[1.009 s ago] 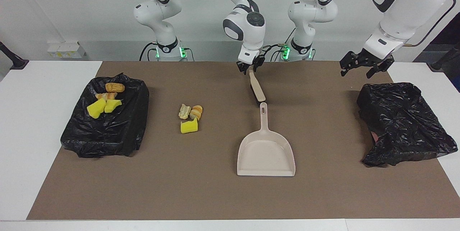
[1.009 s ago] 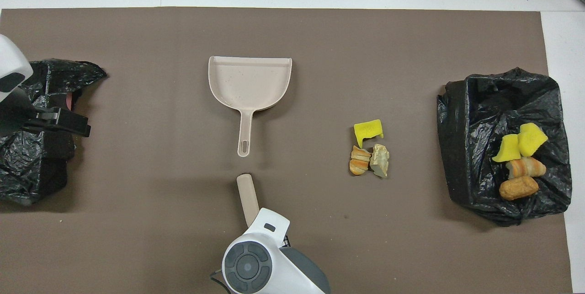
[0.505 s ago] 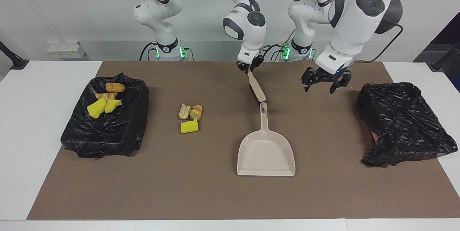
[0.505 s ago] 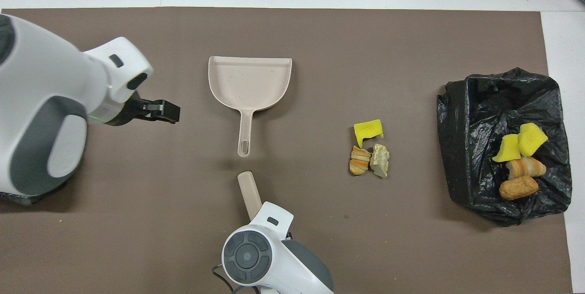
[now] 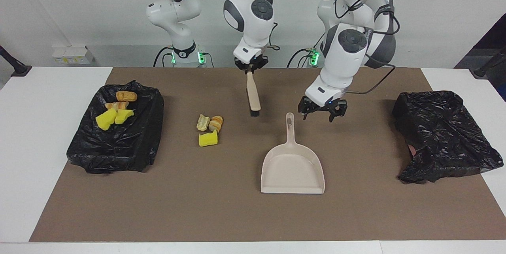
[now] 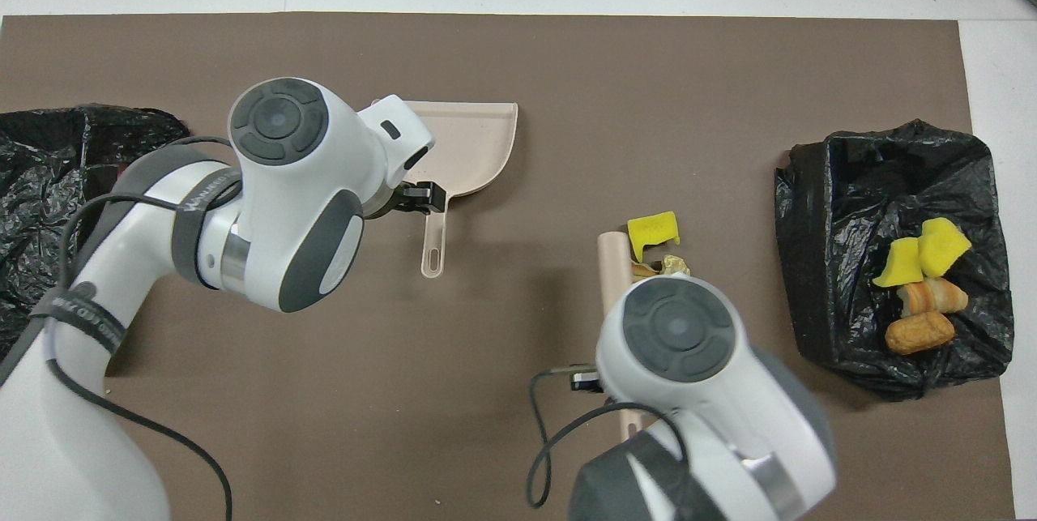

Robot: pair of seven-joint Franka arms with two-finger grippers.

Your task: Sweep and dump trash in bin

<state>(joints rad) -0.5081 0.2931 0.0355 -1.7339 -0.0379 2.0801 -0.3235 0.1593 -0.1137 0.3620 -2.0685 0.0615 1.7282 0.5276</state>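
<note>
The trash lies in a small pile on the brown mat: a yellow sponge chunk (image 5: 207,139) (image 6: 653,229) and two bread-like pieces (image 5: 216,123), which my right arm partly covers in the overhead view. My right gripper (image 5: 250,66) is shut on the handle of a beige brush (image 5: 252,96) (image 6: 612,262), which hangs bristles-down over the mat between the pile and the dustpan. The beige dustpan (image 5: 292,169) (image 6: 474,144) lies flat, its handle toward the robots. My left gripper (image 5: 320,115) (image 6: 423,198) is open just beside that handle, not touching it.
A bin lined with a black bag (image 5: 118,143) (image 6: 842,205) at the right arm's end of the table holds several sponge and bread pieces. A second black bag (image 5: 442,135) (image 6: 49,181) lies crumpled at the left arm's end.
My right gripper has lifted the brush off the mat and carried it toward the trash pile. My left arm has swung from over the black bag to beside the dustpan handle.
</note>
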